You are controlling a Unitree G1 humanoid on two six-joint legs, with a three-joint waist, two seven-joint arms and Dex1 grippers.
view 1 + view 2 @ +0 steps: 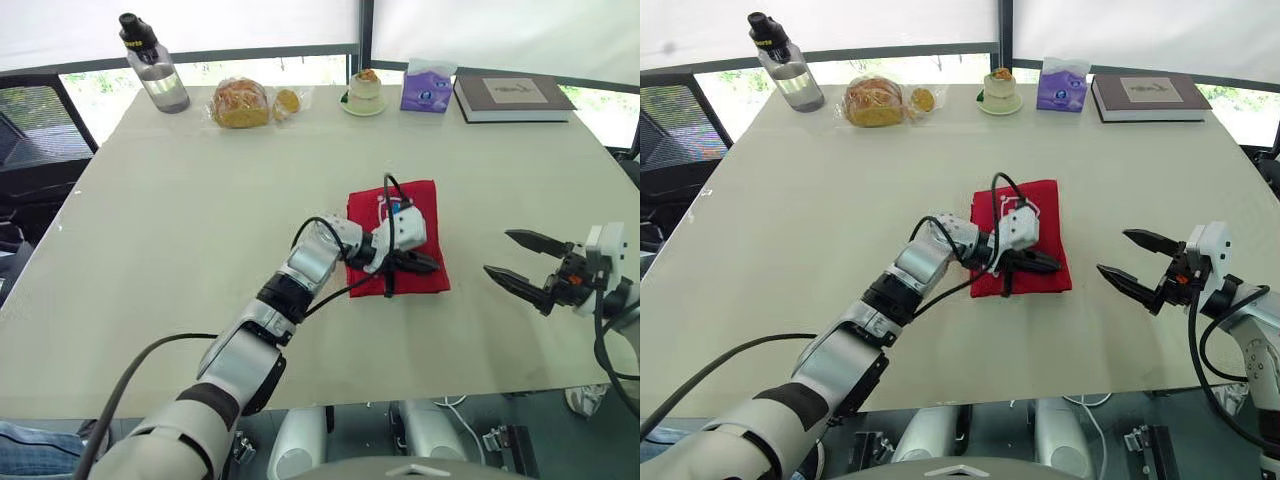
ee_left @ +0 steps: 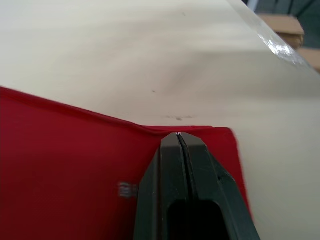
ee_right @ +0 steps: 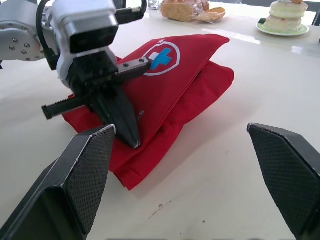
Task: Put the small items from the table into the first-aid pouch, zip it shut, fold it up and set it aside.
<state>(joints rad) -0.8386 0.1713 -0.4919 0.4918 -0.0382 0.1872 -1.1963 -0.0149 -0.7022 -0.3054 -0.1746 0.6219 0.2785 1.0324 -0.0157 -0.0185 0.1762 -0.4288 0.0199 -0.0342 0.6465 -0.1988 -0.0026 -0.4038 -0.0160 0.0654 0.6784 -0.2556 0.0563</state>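
- Black-fingered right gripper [image 1: 498, 252]: hovers over the table to the right of the red first-aid pouch [image 1: 420, 205], level with its near edge and well apart from it; jaws spread wide.
- Left gripper [image 1: 430, 264]: reaches in from the near left and sits over the pouch's near right corner; fingers pressed together, clamped on the edge of the upper fold.
- First-aid pouch: lies flat about the middle of the cream table [image 1: 180, 220], folded over on itself; upper layer, printed with a white ring and blue cross, rests on the lower one.
- Beyond the pouch, in a row along the far edge: clear water bottle [image 1: 152, 62] far to the left, bagged bread [image 1: 240, 103] left, small cake on a plate [image 1: 364, 92] roughly straight behind, purple tissue pack [image 1: 428, 86] just right of that, dark book [image 1: 513, 97] furthest right.
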